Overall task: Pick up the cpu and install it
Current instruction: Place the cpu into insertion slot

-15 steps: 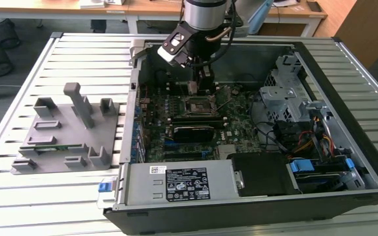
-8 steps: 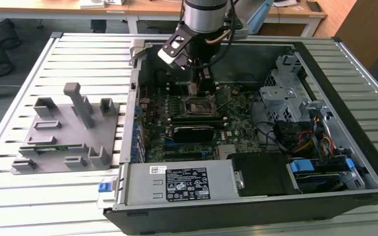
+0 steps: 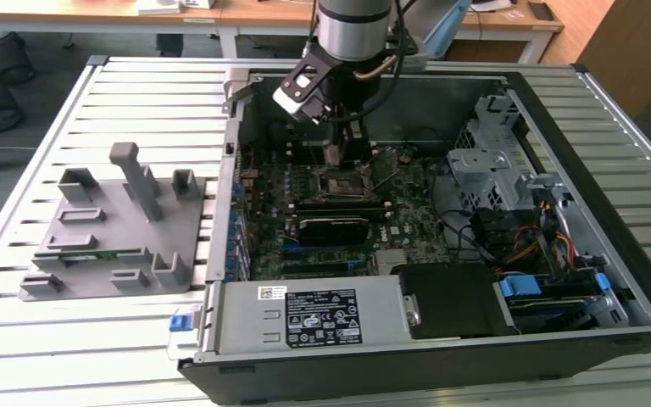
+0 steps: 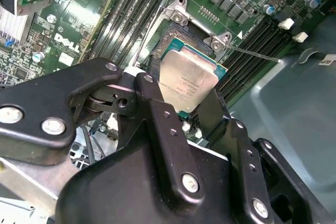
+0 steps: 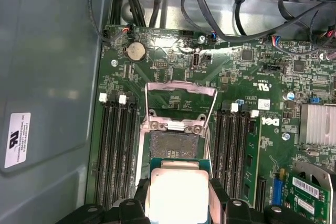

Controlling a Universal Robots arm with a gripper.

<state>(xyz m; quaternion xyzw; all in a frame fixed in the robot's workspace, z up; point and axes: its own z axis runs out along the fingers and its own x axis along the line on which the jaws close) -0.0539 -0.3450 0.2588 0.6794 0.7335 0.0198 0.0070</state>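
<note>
The cpu (image 4: pixel 188 77), a small square chip with a silvery top and green edge, is clamped between the black fingers (image 4: pixel 152 98) of my gripper (image 4: pixel 184 98), which is shut on it. In the first wrist view the cpu (image 5: pixel 176 190) hangs just over the near edge of the dark square socket (image 5: pixel 175 144), whose metal load frame (image 5: pixel 181 95) is flipped open. The exterior view has my gripper (image 3: pixel 342 159) reaching down inside the open computer case, directly above the socket (image 3: pixel 342 182) on the motherboard.
Memory slots (image 5: pixel 116 150) flank the socket on both sides. A grey plastic fixture (image 3: pixel 111 229) holding a green strip (image 3: pixel 91 252) lies on the slatted table at the exterior view's left. The power supply (image 3: pixel 303 315), drive cage (image 3: pixel 493 161) and cables (image 3: pixel 529 242) crowd the case.
</note>
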